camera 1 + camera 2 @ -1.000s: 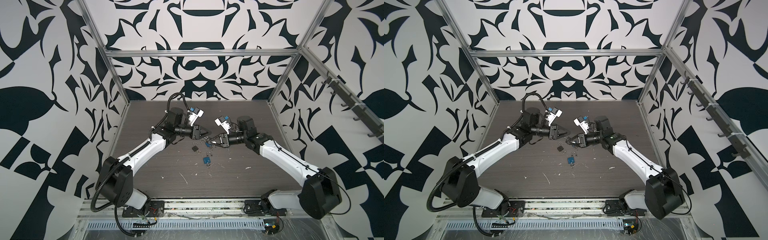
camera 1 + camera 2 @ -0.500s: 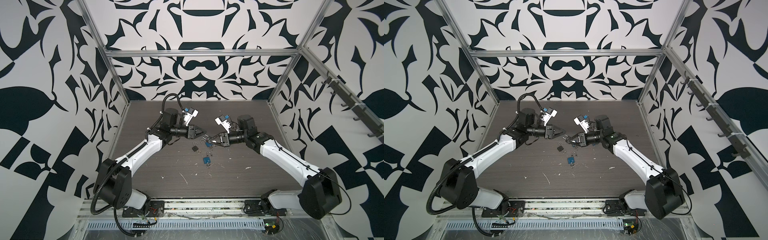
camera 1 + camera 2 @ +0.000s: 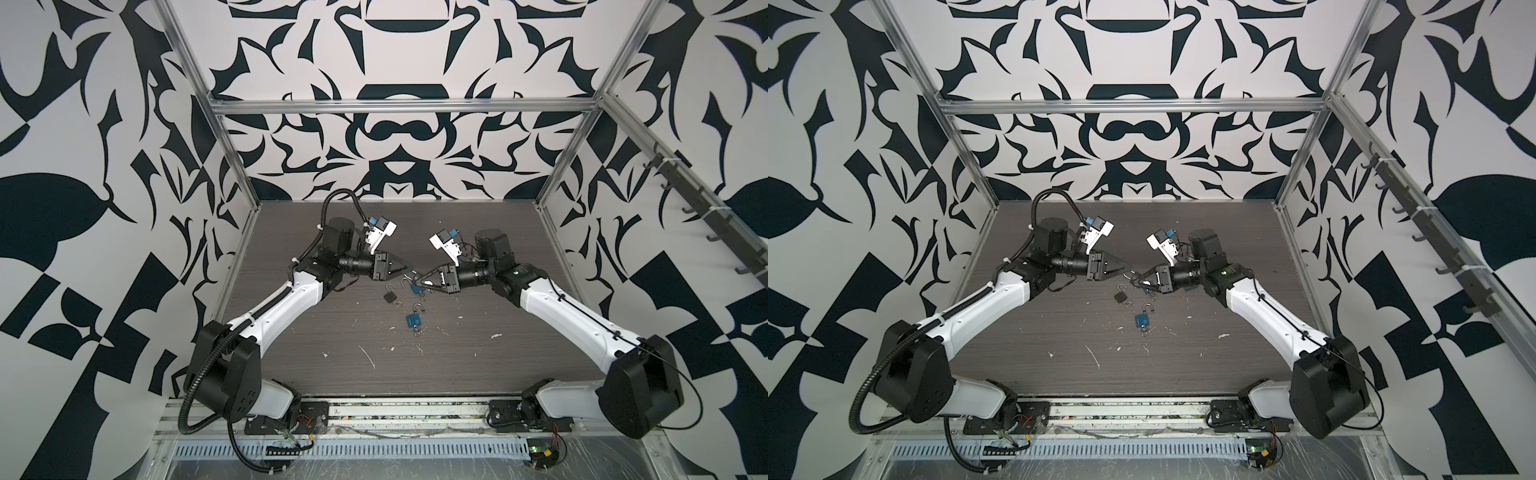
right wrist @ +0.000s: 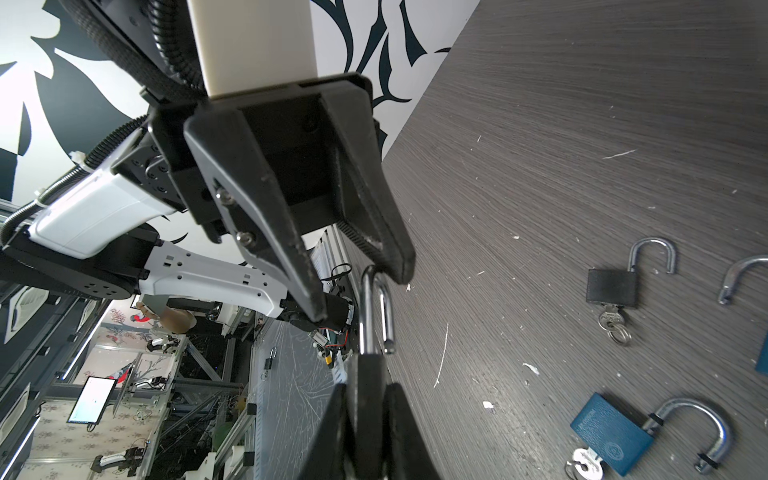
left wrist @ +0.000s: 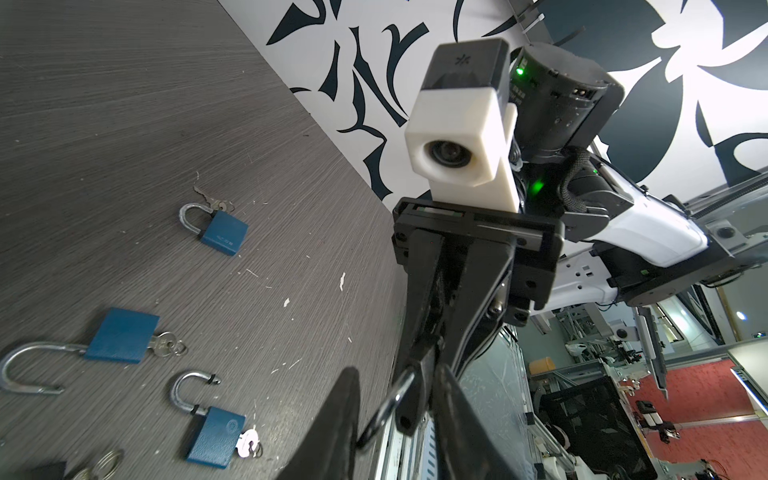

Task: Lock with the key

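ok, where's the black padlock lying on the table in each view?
Top view: black padlock, just left of right gripper.
Top view: same spot.
Left wrist: only a corner at the frame edge.
Right wrist: whole, shackle open, key in.
Landmark: right gripper, in all four.

Obstacles: black padlock (image 3: 390, 296) and blue padlocks (image 3: 412, 322) lie mid-table, near the held padlock (image 4: 369, 374). Free passage: table (image 3: 478, 374) front and sides.

My arms (image 3: 282, 303) are white shells between black joints, with a ribbed black cable (image 3: 181, 417) looping at eight o'clock of my left shoulder. White camera blocks (image 5: 457, 137) top each wrist. My left claw (image 4: 359, 291) has tapered black fingers (image 4: 266, 232) and silver screws (image 4: 244, 237).
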{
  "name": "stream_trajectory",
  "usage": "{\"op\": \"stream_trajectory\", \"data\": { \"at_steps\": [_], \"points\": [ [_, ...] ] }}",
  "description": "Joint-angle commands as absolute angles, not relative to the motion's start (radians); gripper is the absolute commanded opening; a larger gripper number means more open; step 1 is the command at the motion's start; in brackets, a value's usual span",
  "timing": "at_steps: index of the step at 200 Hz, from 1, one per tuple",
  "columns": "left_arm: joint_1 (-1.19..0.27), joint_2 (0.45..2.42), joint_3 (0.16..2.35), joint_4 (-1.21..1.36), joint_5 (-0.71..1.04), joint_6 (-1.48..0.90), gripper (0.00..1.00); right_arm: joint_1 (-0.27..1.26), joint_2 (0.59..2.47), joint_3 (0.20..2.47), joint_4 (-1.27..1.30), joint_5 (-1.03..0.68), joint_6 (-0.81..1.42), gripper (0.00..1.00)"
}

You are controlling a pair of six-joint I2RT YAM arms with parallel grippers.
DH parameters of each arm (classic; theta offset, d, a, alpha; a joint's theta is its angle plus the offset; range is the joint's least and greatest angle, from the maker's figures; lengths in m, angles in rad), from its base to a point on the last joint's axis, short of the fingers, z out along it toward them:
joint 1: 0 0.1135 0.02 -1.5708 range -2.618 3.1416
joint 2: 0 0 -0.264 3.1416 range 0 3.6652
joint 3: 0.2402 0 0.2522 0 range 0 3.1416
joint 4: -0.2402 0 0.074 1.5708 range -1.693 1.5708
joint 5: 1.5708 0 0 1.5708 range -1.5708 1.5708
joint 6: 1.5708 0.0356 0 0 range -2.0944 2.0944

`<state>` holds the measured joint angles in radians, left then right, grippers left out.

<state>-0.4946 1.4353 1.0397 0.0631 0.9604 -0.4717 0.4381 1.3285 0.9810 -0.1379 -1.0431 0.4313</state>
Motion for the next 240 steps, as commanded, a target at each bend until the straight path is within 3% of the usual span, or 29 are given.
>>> {"op": "stream_trajectory", "data": {
  "at_steps": [1, 134, 209, 240],
  "points": [
    [-0.488, 1.422, 1.028, 0.07, 0.988, -0.462, 0.31, 0.438, 1.319, 1.028, -0.104, -1.075, 0.431, 0.0],
    [-0.471, 1.422, 1.01, 0.067, 1.014, -0.462, 0.26, 0.436, 1.339, 1.039, -0.082, -1.074, 0.456, 0.0],
    [-0.471, 1.429, 1.01, 0.075, 1.011, -0.466, 0.14, 0.436, 1.336, 1.036, -0.063, -1.083, 0.475, 0.0],
    [-0.471, 1.439, 1.004, 0.07, 1.006, -0.463, 0.0, 0.435, 1.33, 1.016, 0.045, -1.144, 0.579, 0.0]
  ]
}}
